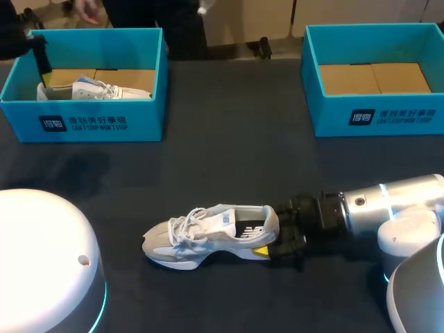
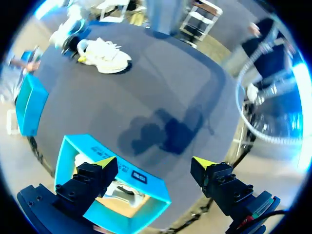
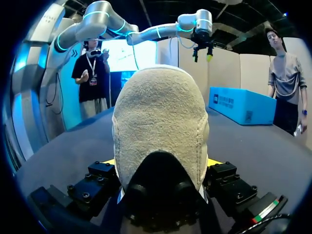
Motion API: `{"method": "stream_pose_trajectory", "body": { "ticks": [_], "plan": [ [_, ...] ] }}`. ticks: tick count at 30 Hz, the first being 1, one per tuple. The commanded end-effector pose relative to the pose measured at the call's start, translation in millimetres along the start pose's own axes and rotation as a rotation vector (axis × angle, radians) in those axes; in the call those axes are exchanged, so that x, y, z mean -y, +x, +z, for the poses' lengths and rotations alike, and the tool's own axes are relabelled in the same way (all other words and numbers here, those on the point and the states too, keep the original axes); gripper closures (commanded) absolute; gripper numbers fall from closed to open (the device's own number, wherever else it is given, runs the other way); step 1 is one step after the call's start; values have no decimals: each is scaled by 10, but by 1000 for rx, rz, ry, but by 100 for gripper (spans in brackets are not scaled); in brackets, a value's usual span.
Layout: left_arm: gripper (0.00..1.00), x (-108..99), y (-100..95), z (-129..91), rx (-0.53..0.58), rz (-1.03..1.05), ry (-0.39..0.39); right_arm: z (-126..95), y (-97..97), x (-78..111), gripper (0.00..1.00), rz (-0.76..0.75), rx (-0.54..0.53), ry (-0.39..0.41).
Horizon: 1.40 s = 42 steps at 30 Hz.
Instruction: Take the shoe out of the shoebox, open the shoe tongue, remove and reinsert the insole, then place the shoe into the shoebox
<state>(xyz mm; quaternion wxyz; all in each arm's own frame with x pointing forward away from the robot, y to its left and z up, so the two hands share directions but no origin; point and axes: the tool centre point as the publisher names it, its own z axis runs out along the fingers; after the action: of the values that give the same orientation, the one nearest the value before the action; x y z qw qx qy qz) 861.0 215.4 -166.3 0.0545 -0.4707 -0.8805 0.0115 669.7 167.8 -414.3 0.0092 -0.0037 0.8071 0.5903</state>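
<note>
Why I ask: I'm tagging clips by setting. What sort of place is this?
Probably a robot lab or demo bench for shoe handling: a dark table, two open teal cardboard shoeboxes, and a white-and-grey lace-up sneaker gripped at the heel by the right gripper.

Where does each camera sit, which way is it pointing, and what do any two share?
Head view: above and behind the robot, looking down on the table; the right arm enters from the right.
Left wrist view: on the left wrist, high up, looking down into the left shoebox; left jaws stand open.
Right wrist view: on the right wrist, low over the table, looking along the white shoe from behind; right jaws grip its heel.
Shared: all three see that shoe; the right wrist view also sees the left arm.
</note>
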Motion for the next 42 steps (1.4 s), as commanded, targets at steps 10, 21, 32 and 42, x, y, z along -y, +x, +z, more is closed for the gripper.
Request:
{"method": "stream_pose_trajectory", "body": {
  "ticks": [10,21,32,42],
  "plan": [
    [0,481,79,90,0,-397,-14,3,4,-10,100,-1,1,2],
    [0,1197,-250,58,-119,-1074,-7,3,4,-10,100,-1,1,2],
    [0,1414,-247,193,-127,-1153,13,3,4,-10,100,-1,1,2],
    [0,2259,-245,370,-44,-1471,194,3,4,-10,100,-1,1,2]
  ]
}}
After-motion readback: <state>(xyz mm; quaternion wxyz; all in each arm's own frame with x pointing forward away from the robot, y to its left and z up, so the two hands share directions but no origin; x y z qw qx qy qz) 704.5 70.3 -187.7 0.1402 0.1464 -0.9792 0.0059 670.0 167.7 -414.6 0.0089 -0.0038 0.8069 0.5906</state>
